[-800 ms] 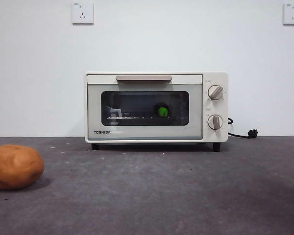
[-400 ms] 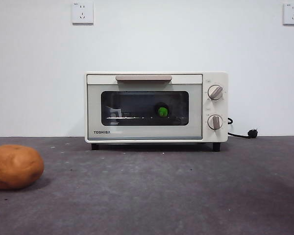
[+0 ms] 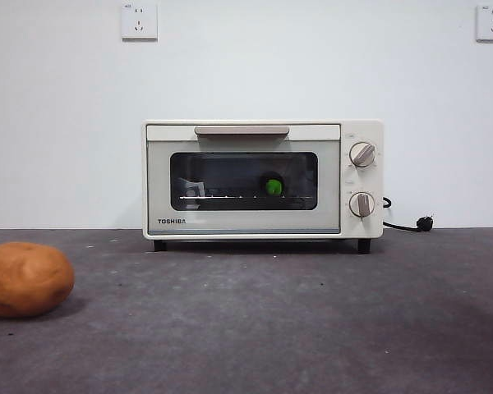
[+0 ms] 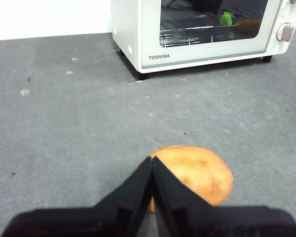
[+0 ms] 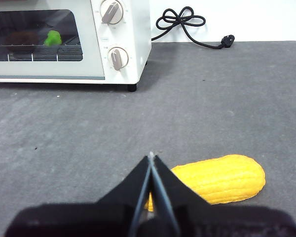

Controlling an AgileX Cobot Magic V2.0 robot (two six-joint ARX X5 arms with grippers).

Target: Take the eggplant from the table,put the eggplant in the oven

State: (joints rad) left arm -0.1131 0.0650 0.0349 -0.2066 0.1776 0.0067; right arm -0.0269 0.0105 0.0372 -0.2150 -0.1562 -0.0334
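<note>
The cream-white oven [image 3: 263, 180] stands at the back of the table [image 3: 255, 320] with its door closed. Behind the dark glass the eggplant [image 3: 272, 186] lies on the wire rack, its green cap facing the window; the cap also shows as eggplant [image 4: 226, 19] and eggplant [image 5: 52, 38] in the wrist views. My left gripper [image 4: 152, 160] is shut and empty, held back short of an orange-brown potato-like lump [image 4: 197, 173]. My right gripper [image 5: 151, 157] is shut and empty, close beside a yellow corn cob [image 5: 222, 178]. Neither arm shows in the front view.
The potato-like lump [image 3: 25, 279] lies at the table's front left. A black power cord with plug [image 5: 187, 27] trails from the oven's right side [image 3: 407, 224]. Two wall sockets [image 3: 139, 21] sit high on the white wall.
</note>
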